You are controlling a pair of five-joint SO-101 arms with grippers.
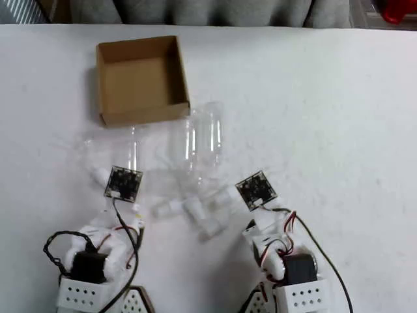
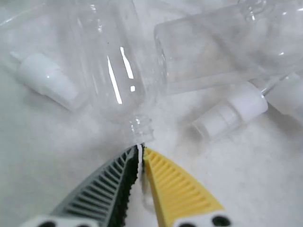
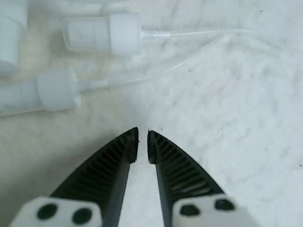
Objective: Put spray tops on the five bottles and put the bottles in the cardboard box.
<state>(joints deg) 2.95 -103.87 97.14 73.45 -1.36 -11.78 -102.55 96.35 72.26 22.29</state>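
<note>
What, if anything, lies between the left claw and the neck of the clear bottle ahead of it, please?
Nothing visible does. The left claw, shut, has its tips right at the open neck of the clear bottle; two spray tops lie off that line.

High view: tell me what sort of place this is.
Likely a robotics test bench: two small arms at a white table, with a cardboard box, clear bottles and loose spray tops laid out.

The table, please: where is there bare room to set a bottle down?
Bare: the wide stretch of table right of the bottles, and the strip left of the cardboard box. Crowded: from the box to the arms, with bottles and spray tops.
</note>
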